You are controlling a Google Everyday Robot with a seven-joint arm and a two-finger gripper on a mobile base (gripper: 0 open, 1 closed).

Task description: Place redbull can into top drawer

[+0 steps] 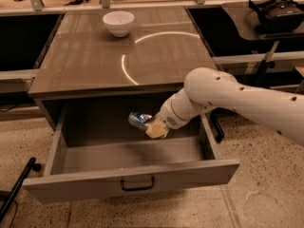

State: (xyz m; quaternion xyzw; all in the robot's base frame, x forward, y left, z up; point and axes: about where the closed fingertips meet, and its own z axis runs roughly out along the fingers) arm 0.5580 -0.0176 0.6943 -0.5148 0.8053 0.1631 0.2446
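You have the top drawer (190, 174) pulled well out, its flat front panel nearest you and the small dark bail handle (137, 184) at the middle of that panel. The gripper (155, 128) is down inside the drawer's open space, toward the back and a little right of the drawer's centre. Its tan fingers (158, 130) are opening around the redbull can (139, 120). The can lies roughly on its side between them, sticking out toward the drawer's left with one shiny silver end showing. It sits above the drawer's floor, and you cannot tell from here whether it touches the floor or hangs just clear of it. It is well apart from the drawer's left wall and from the front panel. The white arm (228, 94) comes in over the drawer's right wall, its bulky elbow above the drawer's right rear corner. Above the drawer, the counter (80, 65) carries a white bowl (118, 22) far back, over the drawer's left half, and a bright curved ring of reflected light (124, 66) shows over the drawer's middle. A black headset (278, 11) rests on a separate surface well beyond the drawer's right side. A dark rod (18, 190) slants across the floor just off the drawer's front left corner.
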